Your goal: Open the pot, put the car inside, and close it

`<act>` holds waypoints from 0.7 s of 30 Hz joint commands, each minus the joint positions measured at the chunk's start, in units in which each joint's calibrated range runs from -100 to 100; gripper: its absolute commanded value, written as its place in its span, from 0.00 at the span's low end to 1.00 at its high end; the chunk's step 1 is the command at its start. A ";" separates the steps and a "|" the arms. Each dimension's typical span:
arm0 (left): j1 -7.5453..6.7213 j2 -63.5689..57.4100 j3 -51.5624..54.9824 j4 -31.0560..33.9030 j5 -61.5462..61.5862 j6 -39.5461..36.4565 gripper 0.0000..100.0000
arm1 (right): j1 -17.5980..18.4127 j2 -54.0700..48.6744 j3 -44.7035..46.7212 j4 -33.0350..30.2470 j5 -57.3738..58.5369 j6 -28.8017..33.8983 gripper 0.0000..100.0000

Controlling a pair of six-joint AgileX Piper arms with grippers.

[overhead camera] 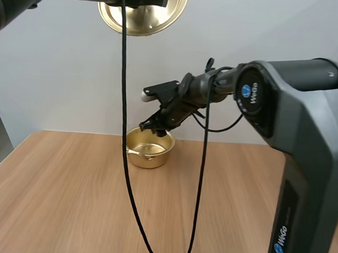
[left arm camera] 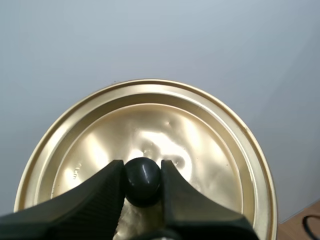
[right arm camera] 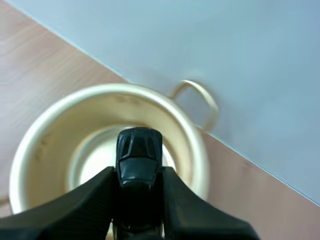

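Car (right arm camera: 139, 150) first: a small black toy, clamped by its sides between the fingers of the right gripper (right arm camera: 140, 174) and hanging directly over the open mouth of the brass-coloured pot (right arm camera: 192, 135). The pot's bright inside shows beneath it, with nothing else in there (as far as the right wrist view lets me see). In the high view the pot stands just left of the frame's centre, at the far edge of the wooden table (overhead camera: 67, 200) by the pale wall (overhead camera: 57, 74). The right arm reaches in to it from the right of the frame.

The lid (left arm camera: 200, 135) is already off. It is held high at the top of the high view, left of centre and well apart from the pot. The left gripper (left arm camera: 142, 170) is closed on the lid's black knob (left arm camera: 142, 179), one finger on each side.

By my reading the opening step is done and the second is underway: the car is over the pot but not yet let go. Left to do are releasing the car, clearing the right arm and setting the lid back on.

Count: one car, one pot with one loop handle (right arm camera: 200, 97) in plain sight, one lid, two grippers, each with something in its grip.
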 commanded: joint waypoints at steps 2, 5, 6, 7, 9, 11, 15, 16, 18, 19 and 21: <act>1.92 0.04 0.03 0.01 0.64 -0.05 0.00 | 0.21 6.24 -1.98 -0.01 -0.48 -0.31 0.00; 2.43 0.04 0.03 0.01 0.87 -0.05 0.00 | 0.21 8.68 -3.14 -0.01 -0.22 -0.31 0.00; 2.54 0.04 0.03 0.01 1.02 -0.13 0.00 | 0.21 9.11 -3.53 -0.01 -0.22 -0.31 0.00; 2.53 0.04 0.03 0.01 1.29 -0.13 0.00 | 0.21 9.42 -3.69 -0.01 -0.22 -0.31 0.00; 2.53 0.04 0.03 0.01 1.29 -0.13 0.00 | 0.21 9.42 -4.36 -0.01 -0.62 -0.31 0.15; 2.53 0.04 0.03 0.01 1.48 -0.13 0.00 | 0.21 9.42 -4.95 -0.01 -0.23 -0.31 0.53; 2.53 0.17 0.03 0.01 2.08 -0.36 0.00 | 0.21 9.42 -5.12 0.11 -0.41 -0.31 0.68; 2.53 0.46 0.03 0.01 2.08 -0.36 0.00 | 0.21 9.42 -5.12 0.21 -0.41 -0.31 0.62; 2.53 1.16 0.03 0.01 2.08 -0.36 0.00 | 0.03 8.75 -5.12 0.21 0.56 -0.31 0.49; 2.53 1.49 0.03 0.01 2.08 -0.36 0.00 | -0.25 8.12 -5.12 0.21 2.00 -0.11 0.44; 2.53 2.71 0.03 0.01 3.00 -0.44 0.00 | -1.27 6.20 -5.12 0.88 5.34 0.11 0.31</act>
